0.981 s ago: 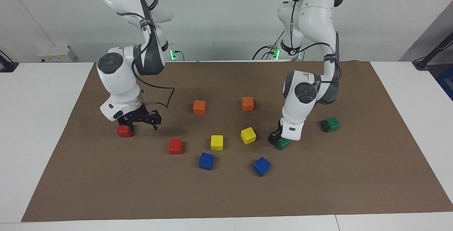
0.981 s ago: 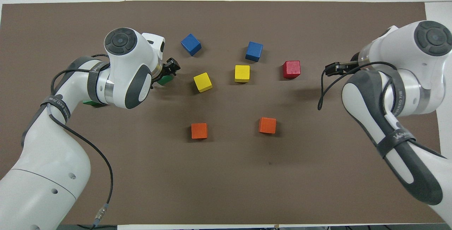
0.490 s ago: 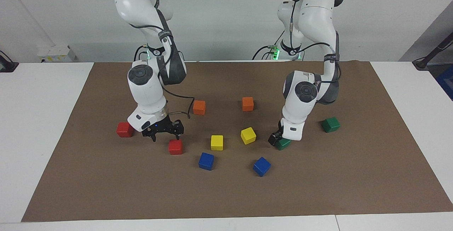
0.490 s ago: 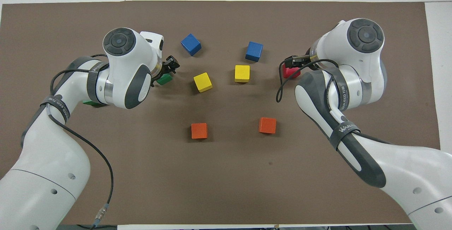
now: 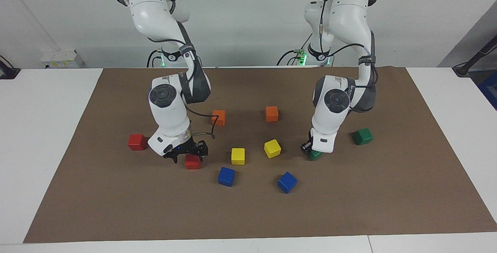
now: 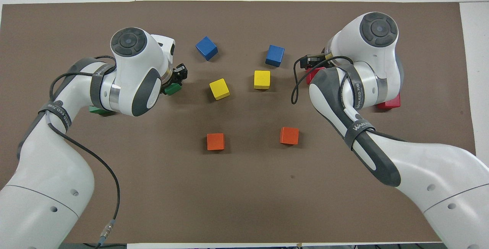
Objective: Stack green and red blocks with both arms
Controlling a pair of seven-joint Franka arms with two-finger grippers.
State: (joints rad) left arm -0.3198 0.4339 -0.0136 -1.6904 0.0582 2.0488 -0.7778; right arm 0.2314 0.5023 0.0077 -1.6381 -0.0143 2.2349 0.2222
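Observation:
My right gripper (image 5: 189, 155) is open and low over a red block (image 5: 193, 162), its fingers either side of the block's top. In the overhead view the right gripper (image 6: 311, 62) covers most of that red block (image 6: 310, 76). The second red block (image 5: 137, 141) lies toward the right arm's end of the table and also shows in the overhead view (image 6: 389, 103). My left gripper (image 5: 309, 150) is shut on a green block (image 5: 315, 155), which also shows in the overhead view (image 6: 172, 89) by the left gripper (image 6: 177, 76). The second green block (image 5: 363, 136) lies toward the left arm's end.
Two orange blocks (image 5: 219, 117) (image 5: 271, 113) lie nearer to the robots. Two yellow blocks (image 5: 238, 156) (image 5: 272, 148) lie between the grippers. Two blue blocks (image 5: 226, 176) (image 5: 287, 182) lie farther out. All stand on a brown mat (image 5: 248, 214).
My right gripper has left the outer red block and moved toward the table's middle, coming down over the other red block. My left gripper has shifted slightly with the green block.

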